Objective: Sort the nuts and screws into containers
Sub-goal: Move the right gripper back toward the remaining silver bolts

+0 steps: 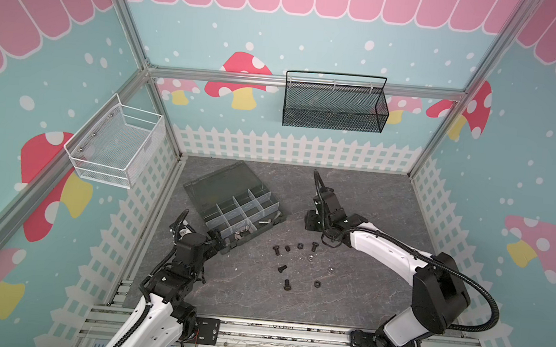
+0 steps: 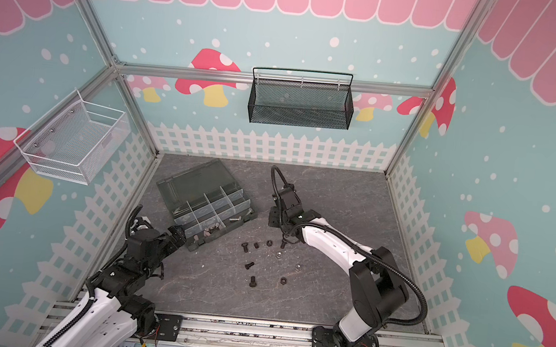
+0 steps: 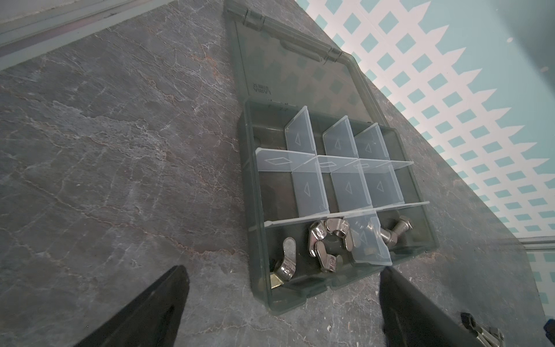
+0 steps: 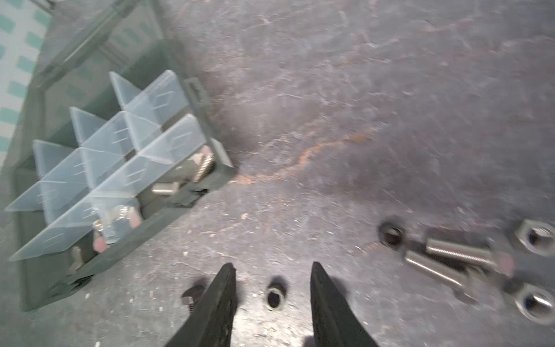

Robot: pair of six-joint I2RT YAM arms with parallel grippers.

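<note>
Black nut [image 4: 274, 297], low centre of the right wrist view, looks light, stiff, slippery; I'd pinch its flats. Right fingers [image 4: 223, 288] straddle it, released; left fingers [image 3: 156, 309] gape empty.

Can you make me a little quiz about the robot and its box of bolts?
1. True or false: the lid of the box is shut.
2. What lies between the jaws of the right gripper? A) a nut B) a spring C) a coin
3. Fill in: the compartment next to the wing nuts holds silver ____.

Key: 1 false, it is open. 2 A. 3 screws.
</note>
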